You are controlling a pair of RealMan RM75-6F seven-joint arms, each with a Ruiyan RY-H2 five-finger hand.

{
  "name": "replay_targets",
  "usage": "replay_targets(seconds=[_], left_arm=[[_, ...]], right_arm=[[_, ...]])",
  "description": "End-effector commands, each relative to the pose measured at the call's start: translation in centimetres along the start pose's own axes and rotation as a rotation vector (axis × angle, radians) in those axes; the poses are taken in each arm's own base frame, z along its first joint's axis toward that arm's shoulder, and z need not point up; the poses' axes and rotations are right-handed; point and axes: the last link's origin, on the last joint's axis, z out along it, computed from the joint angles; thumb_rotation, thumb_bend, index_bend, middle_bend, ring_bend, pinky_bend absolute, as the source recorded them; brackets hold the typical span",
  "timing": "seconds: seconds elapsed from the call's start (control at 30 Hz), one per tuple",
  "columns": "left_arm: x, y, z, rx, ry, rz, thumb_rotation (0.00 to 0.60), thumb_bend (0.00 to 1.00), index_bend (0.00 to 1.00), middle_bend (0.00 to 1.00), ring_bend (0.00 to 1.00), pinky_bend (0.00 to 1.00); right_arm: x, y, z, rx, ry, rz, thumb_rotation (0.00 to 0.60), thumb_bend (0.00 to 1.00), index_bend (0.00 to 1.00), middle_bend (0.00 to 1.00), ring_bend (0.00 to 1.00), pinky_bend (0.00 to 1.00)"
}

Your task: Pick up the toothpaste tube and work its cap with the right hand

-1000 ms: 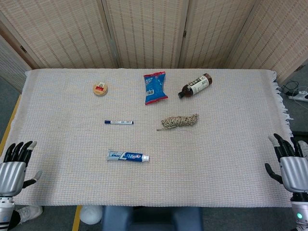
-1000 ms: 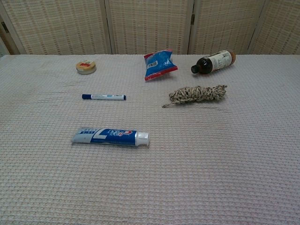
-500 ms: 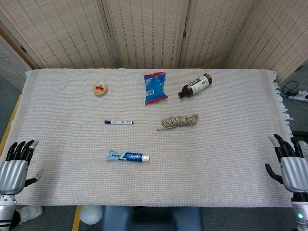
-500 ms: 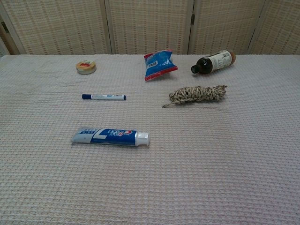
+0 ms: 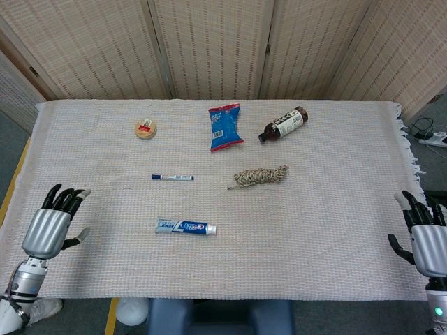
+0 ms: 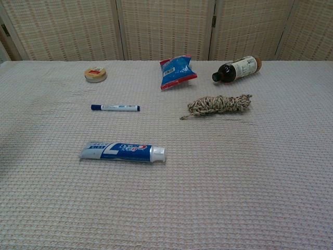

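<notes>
The blue and white toothpaste tube (image 5: 185,227) (image 6: 123,151) lies flat near the table's front, its white cap (image 5: 211,229) (image 6: 159,153) pointing right. My left hand (image 5: 50,227) hovers over the table's front left part, fingers apart, holding nothing, well left of the tube. Off the table's front right corner my right hand (image 5: 424,241) stands with fingers apart and empty, far from the cap. Neither hand appears in the chest view.
A blue marker (image 5: 172,177) lies behind the tube. A bundle of twine (image 5: 260,176) sits right of it. At the back are a round tin (image 5: 146,129), a blue snack bag (image 5: 225,127) and a dark bottle (image 5: 283,124) lying on its side.
My left hand has moved up and right, onto the table's front left area. My right hand has barely moved. The objects have not moved.
</notes>
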Motion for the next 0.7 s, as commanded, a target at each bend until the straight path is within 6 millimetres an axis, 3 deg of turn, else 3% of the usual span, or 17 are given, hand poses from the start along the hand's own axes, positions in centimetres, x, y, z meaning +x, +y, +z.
replay_targets(seconds=[0.03, 0.33, 0.7], left_arm=[[-0.1, 3.2, 3.2, -0.135, -0.031, -0.033, 0.6, 0.31, 0.18, 0.24, 0.19, 0.11], [-2.9, 9.6, 7.0, -0.35, -0.116, 0.035, 0.6, 0.31, 0.19, 0.24, 0.2, 0.11], [-7.3, 14.5, 8.7, -0.454, -0.2, 0.089, 0.6, 0.32, 0.24, 0.29, 0.24, 0.12]], right_arm=[[0.1, 0.0, 0.1, 0.001, -0.002, -0.004, 0.6, 0.38, 0.0, 0.11, 0.17, 0.03], [0.4, 0.4, 0.2, -0.019, -0.002, -0.011, 0.6, 0.38, 0.0, 0.11, 0.17, 0.03], [0.3, 0.7, 0.1, -0.03, -0.01, -0.008, 0.6, 0.38, 0.0, 0.11, 0.17, 0.03]])
